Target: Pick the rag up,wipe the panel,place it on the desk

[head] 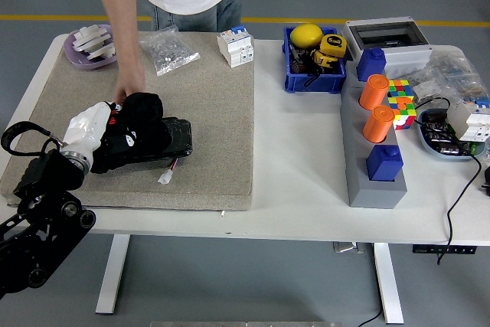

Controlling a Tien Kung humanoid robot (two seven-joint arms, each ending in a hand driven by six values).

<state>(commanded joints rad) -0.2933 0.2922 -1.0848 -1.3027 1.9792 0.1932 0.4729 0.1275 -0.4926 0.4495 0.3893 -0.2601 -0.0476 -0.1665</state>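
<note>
The black rag (pixel 145 139) lies bunched on the left part of the tan panel (pixel 218 112), with a small white wire plug sticking out at its lower right. My left hand (pixel 93 126), white with a black arm, is shut on the rag's left end and holds it above the panel. A person stands at the far side; their hand (pixel 127 89) reaches down and touches the rag's top edge. My right hand is out of view.
A purple tray of white parts (pixel 90 44), a plastic bag (pixel 170 51) and a white breaker (pixel 236 45) sit along the panel's far edge. To the right stand a blue bin (pixel 314 57), a grey block with orange cylinders (pixel 373 162) and a cable (pixel 459 197).
</note>
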